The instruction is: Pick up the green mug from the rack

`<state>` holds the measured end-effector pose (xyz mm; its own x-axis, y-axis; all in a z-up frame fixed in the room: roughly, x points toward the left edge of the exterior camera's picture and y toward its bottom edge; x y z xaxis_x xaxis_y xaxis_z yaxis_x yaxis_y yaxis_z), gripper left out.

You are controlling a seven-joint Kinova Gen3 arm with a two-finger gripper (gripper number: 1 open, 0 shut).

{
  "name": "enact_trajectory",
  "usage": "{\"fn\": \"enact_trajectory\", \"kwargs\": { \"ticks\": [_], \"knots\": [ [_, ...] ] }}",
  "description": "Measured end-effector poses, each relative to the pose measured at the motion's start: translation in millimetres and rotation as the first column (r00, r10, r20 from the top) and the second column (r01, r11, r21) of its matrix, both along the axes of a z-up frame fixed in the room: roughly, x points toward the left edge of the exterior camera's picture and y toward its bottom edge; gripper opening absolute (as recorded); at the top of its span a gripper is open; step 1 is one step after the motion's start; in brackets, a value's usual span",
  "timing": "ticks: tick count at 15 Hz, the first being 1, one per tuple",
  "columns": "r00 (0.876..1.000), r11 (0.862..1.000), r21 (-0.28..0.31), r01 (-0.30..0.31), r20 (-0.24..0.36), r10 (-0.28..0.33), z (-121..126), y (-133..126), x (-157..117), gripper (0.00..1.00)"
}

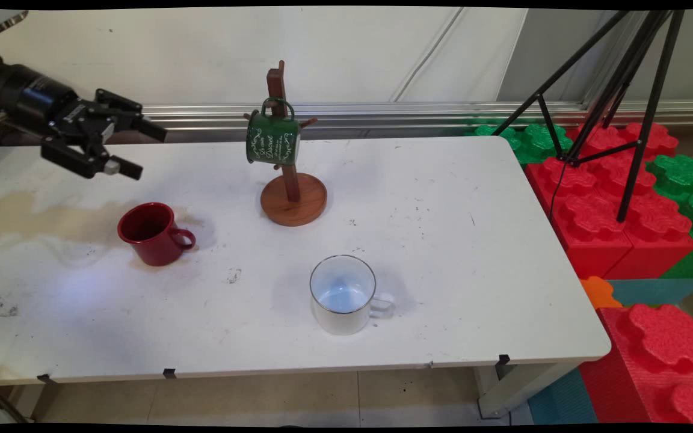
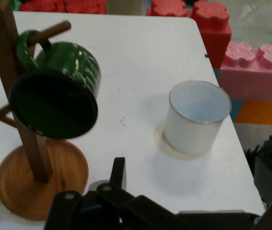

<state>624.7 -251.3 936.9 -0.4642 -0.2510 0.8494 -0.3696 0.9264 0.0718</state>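
White table (image 1: 443,240), foam blocks (image 1: 611,216), tripod (image 1: 635,108)

white table (image 1: 443,252), red mug (image 1: 153,233), white mug (image 1: 343,294), mug stand (image 1: 293,198)

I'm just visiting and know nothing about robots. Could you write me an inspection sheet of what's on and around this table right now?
Surface: white table, scuffed, with a brownish shadow at its left end.
Things: green mug hanging by its handle on a peg of the wooden mug stand; red mug upright, left of the stand; white mug upright, near the front edge.
Clutter: nothing seen.
End effector: end effector open, holding nothing, in the air above and left of the red mug.
Cables: one thin cable on the wall behind.
Surroundings: black tripod and red and green foam blocks to the right.
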Motion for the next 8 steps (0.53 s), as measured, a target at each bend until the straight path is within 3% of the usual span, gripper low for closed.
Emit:
{"fn": "enact_trajectory", "kwargs": {
  "ticks": [8],
  "knots": [
    [1.0, 1.0, -0.008, -0.012, -0.026, 0.012, -11, -27, -21, 1.0]
  ]
}}
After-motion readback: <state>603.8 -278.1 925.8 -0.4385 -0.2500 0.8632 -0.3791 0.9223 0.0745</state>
